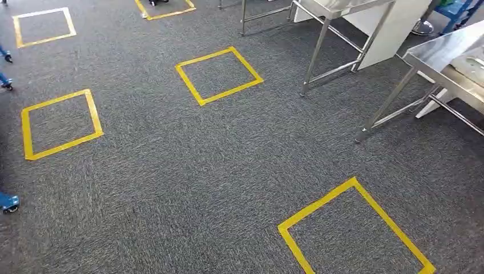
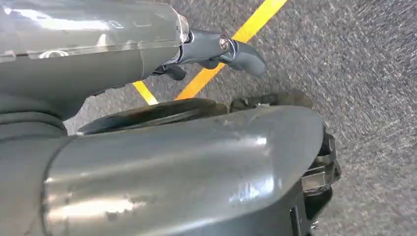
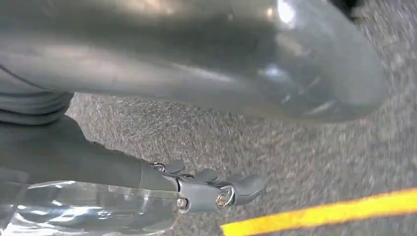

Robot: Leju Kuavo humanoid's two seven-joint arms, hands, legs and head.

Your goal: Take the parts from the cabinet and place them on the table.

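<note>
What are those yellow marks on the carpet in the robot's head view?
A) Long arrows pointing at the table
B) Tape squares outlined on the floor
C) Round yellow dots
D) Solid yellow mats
B: each yellow mark, like the tape square near the metal table, is an open square outline with grey carpet inside.

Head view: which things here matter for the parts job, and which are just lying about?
Job: steel tables, possibly the drop-off; left hand and right hand, both empty.
Lying about: yellow tape squares, blue casters, carpet.
</note>
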